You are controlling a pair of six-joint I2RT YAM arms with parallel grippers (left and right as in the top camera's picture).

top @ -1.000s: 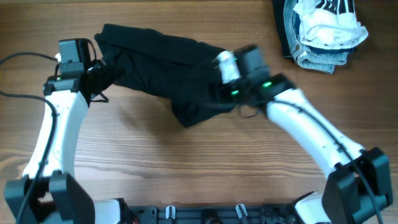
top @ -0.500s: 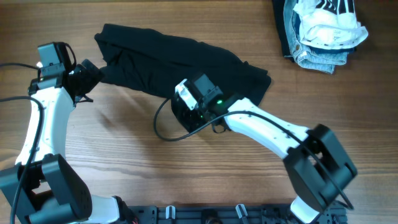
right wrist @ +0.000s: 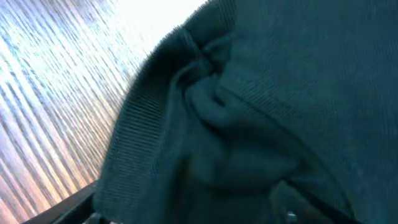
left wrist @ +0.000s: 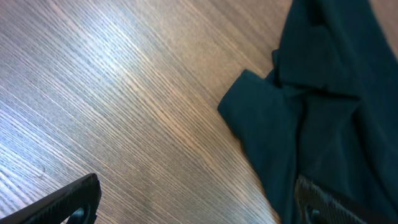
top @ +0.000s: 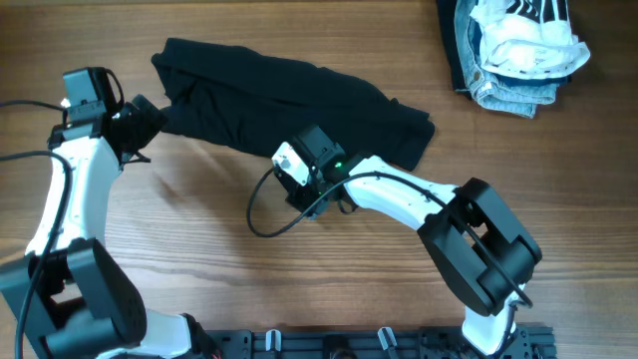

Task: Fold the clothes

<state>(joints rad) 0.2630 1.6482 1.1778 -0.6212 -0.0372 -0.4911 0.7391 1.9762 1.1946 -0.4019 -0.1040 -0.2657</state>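
- Black garment (top: 299, 95): lies spread on the wooden bench (top: 199, 259), running from the upper left towards the centre right, creased and partly doubled over on itself.
- Left pincer (top: 150, 112): sits at the garment's left end. In the left wrist view its two fingers (left wrist: 74, 199) stand wide apart and grip nothing. One is over bare wood, the other over dark cloth, and a folded corner of the garment (left wrist: 249, 106) lies ahead of them.
- Right pincer (top: 304, 194): sits at the garment's lower edge, near the middle of the bench. In the right wrist view its fingers (right wrist: 289, 208) are spread wide, straddling a bunched ribbed hem (right wrist: 205, 106) that fills most of the view. The cloth lies loose between them.
- Cable (top: 261, 214): a thin black loop hangs from the right arm onto the bench, just beside the pincer.
- Clothes pile at the far right corner: a white garment (top: 528, 45) with dark markings rests crumpled on top of folded blue jeans (top: 503, 95), well apart from the black garment.
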